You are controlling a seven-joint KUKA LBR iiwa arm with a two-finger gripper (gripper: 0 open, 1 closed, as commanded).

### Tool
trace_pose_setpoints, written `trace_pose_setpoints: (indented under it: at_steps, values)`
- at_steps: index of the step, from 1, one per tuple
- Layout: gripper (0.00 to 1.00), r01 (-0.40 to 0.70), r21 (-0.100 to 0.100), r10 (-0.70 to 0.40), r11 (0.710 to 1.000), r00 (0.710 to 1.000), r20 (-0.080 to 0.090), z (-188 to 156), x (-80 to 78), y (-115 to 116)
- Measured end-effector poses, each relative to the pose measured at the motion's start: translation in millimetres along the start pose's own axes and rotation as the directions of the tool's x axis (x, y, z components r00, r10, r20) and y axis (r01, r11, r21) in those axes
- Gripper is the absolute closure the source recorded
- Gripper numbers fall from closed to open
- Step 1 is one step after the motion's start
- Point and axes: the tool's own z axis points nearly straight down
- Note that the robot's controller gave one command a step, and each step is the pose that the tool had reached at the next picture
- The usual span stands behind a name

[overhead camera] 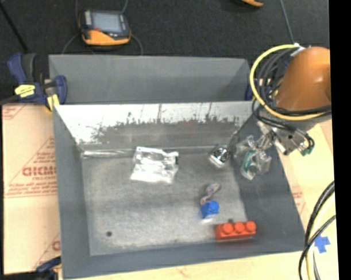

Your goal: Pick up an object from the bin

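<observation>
No text, label, brand or number is legible on the bin [162, 79] or on the loose things lying in it.

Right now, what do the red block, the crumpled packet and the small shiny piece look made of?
Red block: likely moulded plastic, matt, even colour, round studs on top. Crumpled packet: looks like clear plastic film, glossy, creased with white glints. Shiny piece: possibly metal or chromed plastic, bright mirror-like highlights; can't settle which.
</observation>
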Motion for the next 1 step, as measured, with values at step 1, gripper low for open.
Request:
trace_pose_setpoints:
  at_steps: [1]
  values:
    - [1.00, -0.004, 0.000, 0.004, 1.000, 1.000, 0.000, -89.1, -18.5, -10.3]
